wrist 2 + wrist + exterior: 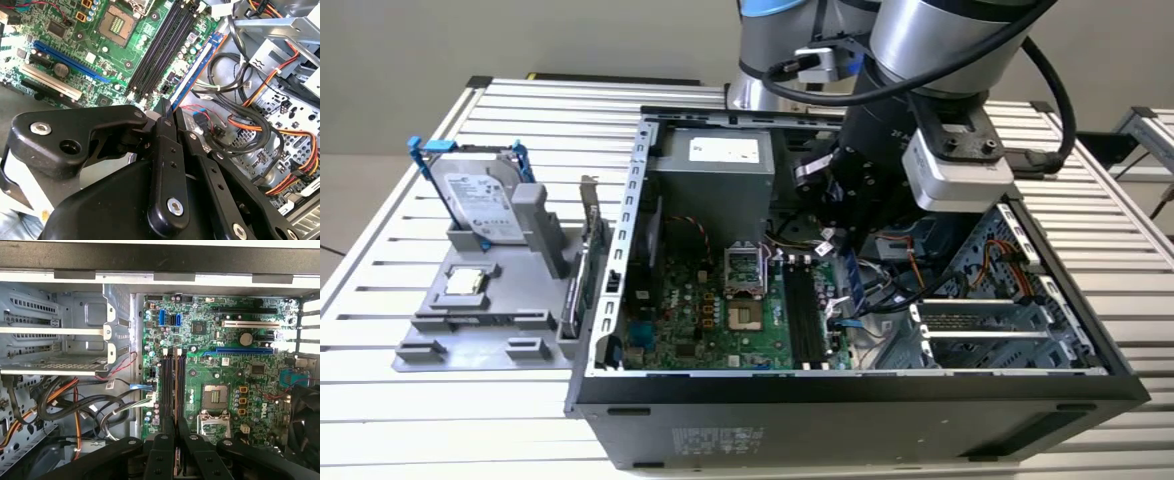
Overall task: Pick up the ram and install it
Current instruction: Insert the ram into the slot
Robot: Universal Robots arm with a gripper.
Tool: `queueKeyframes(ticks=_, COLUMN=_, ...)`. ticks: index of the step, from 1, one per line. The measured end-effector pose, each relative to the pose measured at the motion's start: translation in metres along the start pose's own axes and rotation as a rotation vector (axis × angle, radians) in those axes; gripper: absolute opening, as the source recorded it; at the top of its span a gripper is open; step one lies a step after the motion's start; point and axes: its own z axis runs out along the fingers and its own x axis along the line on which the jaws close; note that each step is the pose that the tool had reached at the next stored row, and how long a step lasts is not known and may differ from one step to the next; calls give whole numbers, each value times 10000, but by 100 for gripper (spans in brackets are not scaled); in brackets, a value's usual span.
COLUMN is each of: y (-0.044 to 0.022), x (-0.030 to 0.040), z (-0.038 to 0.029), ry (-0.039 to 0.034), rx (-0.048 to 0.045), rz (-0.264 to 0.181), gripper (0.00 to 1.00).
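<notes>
A slatted metal bench (400, 400) carries an open computer case (854, 405), which covers the bench's middle and reaches toward its edge on the exterior view's right. The robot arm (934, 40) comes down from above into the open case. Along the bench's edge on the exterior view's left sits a grey fixture (467, 330). A hard drive (478, 200) with blue rails stands upright at the fixture's far end.

The green motherboard (707, 320) lies flat on the case floor. A metal drive cage (987, 320) and loose cables (240, 115) are beside it on the exterior view's right.

The gripper (833, 243) is inside the case above the board's cage-side part. Its jaws are drawn narrow and clamp the ram (197, 70) by one end. The stick runs out past the fingertips (166, 111), edge-on and roughly parallel to the black memory slots (160, 50). In the first wrist view the ram (176, 390) lines up over those slots (169, 385). Whether it touches a slot cannot be told.
</notes>
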Motion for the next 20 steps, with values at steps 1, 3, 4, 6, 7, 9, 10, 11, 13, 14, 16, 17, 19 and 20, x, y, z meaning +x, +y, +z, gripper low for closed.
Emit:
queueKeyframes(ticks=1, y=0, x=0, z=4, ry=0, rx=0, rz=0, gripper=0)
queueKeyframes(ticks=3, y=0, x=1, z=9, ry=0, rx=-1, rz=0, gripper=0)
queueKeyframes(ticks=4, y=0, x=1, z=12, ry=0, rx=-1, rz=0, gripper=0)
queueKeyframes(ticks=6, y=0, x=3, z=19, ry=-1, rx=-1, rz=0, gripper=0)
queueKeyframes(ticks=7, y=1, x=4, z=23, ry=-1, rx=-1, rz=0, gripper=0)
queueKeyframes(ticks=9, y=0, x=7, z=30, ry=0, rx=-1, rz=0, gripper=0)
queueKeyframes(ticks=10, y=0, x=8, z=34, ry=0, rx=-1, rz=-1, gripper=0)
queueKeyframes(ticks=11, y=0, x=9, z=37, ry=0, rx=-1, rz=0, gripper=0)
queueKeyframes(ticks=13, y=0, x=12, z=44, ry=-1, rx=-1, rz=0, gripper=0)
queueKeyframes(ticks=14, y=-1, x=13, z=47, ry=0, rx=-1, rz=0, gripper=0)
queueKeyframes(ticks=16, y=-1, x=15, z=53, ry=0, rx=-1, rz=0, gripper=0)
queueKeyframes(ticks=17, y=-1, x=15, z=57, ry=-1, rx=-1, rz=0, gripper=0)
queueKeyframes(ticks=19, y=-2, x=17, z=63, ry=0, rx=0, rz=0, gripper=0)
queueKeyframes(ticks=20, y=-2, x=18, z=66, ry=0, rx=0, rz=0, gripper=0)
